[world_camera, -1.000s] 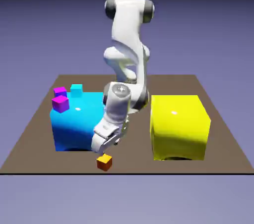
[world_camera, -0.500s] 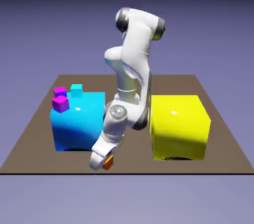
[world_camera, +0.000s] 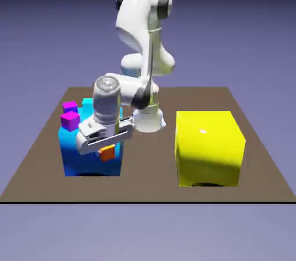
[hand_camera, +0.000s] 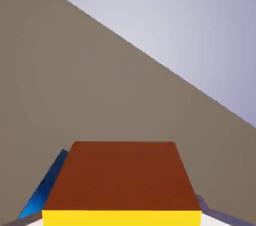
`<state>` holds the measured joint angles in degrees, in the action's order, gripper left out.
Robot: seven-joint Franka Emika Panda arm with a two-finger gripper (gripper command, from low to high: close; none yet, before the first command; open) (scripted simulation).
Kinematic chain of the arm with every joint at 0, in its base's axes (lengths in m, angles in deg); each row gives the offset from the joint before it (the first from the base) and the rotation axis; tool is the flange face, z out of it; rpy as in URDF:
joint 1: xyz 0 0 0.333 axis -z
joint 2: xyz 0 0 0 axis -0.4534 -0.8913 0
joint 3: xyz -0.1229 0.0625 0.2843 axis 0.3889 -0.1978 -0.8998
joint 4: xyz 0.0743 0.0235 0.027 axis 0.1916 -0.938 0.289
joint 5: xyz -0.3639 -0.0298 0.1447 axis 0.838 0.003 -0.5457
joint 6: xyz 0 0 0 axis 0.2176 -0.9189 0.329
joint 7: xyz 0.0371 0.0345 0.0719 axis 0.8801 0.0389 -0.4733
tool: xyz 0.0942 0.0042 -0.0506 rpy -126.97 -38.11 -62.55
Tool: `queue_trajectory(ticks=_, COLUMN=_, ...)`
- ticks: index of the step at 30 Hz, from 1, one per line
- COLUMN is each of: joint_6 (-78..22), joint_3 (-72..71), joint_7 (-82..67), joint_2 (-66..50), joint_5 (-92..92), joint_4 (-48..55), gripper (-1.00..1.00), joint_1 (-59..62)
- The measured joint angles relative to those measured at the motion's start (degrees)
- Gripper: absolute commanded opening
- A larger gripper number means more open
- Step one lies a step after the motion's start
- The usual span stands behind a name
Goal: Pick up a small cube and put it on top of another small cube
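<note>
Because stacking needs the orange cube (world_camera: 107, 153) clear of the counter (world_camera: 34, 167), the end effector (world_camera: 107, 149) is clamped shut on it and carries it in the air in front of the big cyan block (world_camera: 75, 147), on which the small magenta cubes (world_camera: 70, 119) rest; that perch probably explains the height.

Glossy, highlight-bearing faces on the large yellow block (world_camera: 208, 147) and large cyan block (world_camera: 74, 150); smooth white plastic-like shell with a metallic grey cap on the arm (world_camera: 141, 29); flat matt brown table (world_camera: 34, 164); untextured small cube (hand_camera: 122, 180).
</note>
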<state>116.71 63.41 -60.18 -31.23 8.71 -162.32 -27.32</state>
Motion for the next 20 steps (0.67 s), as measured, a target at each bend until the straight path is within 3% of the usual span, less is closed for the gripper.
queue_trajectory(ticks=10, joint_6=-22.2, joint_3=2.58, joint_7=19.06, joint_2=19.2, joint_5=3.1, joint_4=0.12, gripper=-1.0, joint_1=17.98)
queue_trajectory(ticks=13, joint_6=-22.05, joint_3=2.18, joint_7=19.02, joint_2=19.15, joint_5=5.63, joint_4=-0.12, gripper=-1.0, joint_1=19.98)
queue_trajectory(ticks=17, joint_6=-12.1, joint_3=3.37, joint_7=19.06, joint_2=17.38, joint_5=6.18, joint_4=-8.38, gripper=-1.0, joint_1=20.61)
queue_trajectory(ticks=18, joint_6=-11.65, joint_3=3.42, joint_7=19.06, joint_2=17.3, joint_5=6.2, joint_4=-8.75, gripper=1.0, joint_1=20.64)
queue_trajectory(ticks=20, joint_6=-11.63, joint_3=3.42, joint_7=19.12, joint_2=17.3, joint_5=6.37, joint_4=-8.75, gripper=1.0, joint_1=20.64)
